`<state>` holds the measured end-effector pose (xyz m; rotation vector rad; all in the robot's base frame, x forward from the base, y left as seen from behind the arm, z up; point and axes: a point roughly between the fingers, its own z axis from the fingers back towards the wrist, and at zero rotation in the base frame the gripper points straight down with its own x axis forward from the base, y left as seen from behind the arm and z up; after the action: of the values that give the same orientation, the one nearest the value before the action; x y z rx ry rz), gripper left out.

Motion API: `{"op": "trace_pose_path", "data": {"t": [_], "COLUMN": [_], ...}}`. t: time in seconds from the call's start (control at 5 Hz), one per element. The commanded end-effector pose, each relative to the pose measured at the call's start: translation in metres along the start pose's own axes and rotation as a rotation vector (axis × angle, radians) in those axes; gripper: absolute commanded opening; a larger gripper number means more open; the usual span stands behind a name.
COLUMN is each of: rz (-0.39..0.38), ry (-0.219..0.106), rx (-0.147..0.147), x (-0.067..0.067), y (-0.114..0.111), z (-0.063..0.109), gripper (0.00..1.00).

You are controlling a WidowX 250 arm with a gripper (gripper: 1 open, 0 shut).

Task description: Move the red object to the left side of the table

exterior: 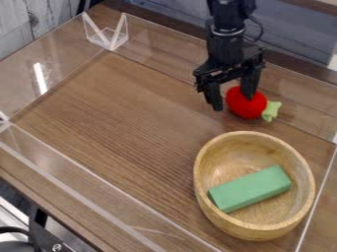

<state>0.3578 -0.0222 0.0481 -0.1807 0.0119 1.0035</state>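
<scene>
Hanging over the far right part of the brown wood-grain worktop [118, 123], the black robot arm [231, 12] reaches down from the far edge with its jaws [232, 83] spread apart and released. One side of the jaws comes down just left of the red toy fruit [243, 102]; the other side is angled over toward the fruit's far side. Whether either side touches it is hard to tell from here, but nothing is clenched between them.

The fruit lies on the right side of the worktop, toward the far end – red, with its light green stem end [271, 110] pointing right. The jaws overlap its far left edge in the view, so that bit of its outline is hidden.

Nearer than the fruit, and apart from it, sits a round light wooden bowl [208, 164] in the near right part of the worktop. A green rectangular block [250, 189] lies inside the bowl, toward its near side, set at a slant with its right end farther away than its left.

Low clear walls [299, 67] border the worktop. At the far left stands a clear, angular piece [105, 32] with bright edges – and dark cables [19, 236] lie beyond the border at the near left corner.
</scene>
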Motion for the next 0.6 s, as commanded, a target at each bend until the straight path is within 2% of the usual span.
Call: {"op": "trace_pose_path", "data": {"t": [0.0,0.2,0.4], "rz": [-0.003,-0.003,-0.040], "ry": [-0.032,-0.033,-0.026], "rx": [-0.039,-0.032,-0.021], "x": [-0.0051,-0.0128,-0.0107], "y": [-0.0205,-0.0291,-0.0296], "z": [0.0071,0.0003,0.0021], "gripper": [1.00,1.00,1.00]}}
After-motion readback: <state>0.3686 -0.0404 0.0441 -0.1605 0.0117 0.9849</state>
